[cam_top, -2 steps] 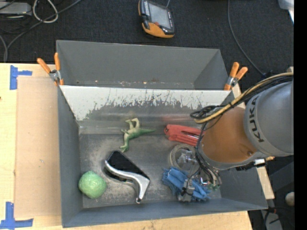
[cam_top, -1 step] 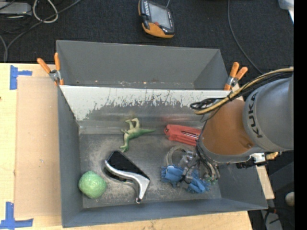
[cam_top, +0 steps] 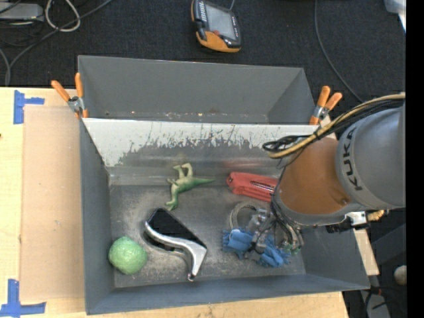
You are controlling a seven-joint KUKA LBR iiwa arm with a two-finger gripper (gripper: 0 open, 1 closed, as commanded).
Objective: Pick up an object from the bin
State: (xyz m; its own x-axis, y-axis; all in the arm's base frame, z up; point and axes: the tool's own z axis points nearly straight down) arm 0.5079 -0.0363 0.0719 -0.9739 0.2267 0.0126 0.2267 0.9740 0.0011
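Green ball: one
Green toy lizard: one
Black-and-silver object with a curved handle: one
Red handle: one
Blue plastic piece: one, perhaps more, partly hidden

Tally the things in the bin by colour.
Green: 2, the ball and the toy lizard
Black and silver: 1, the object with a curved handle
Red: 1, a long piece
Blue: 1 at least, a crumpled thing partly under the tool
Total: 5 that can be told apart; the arm may hide more.
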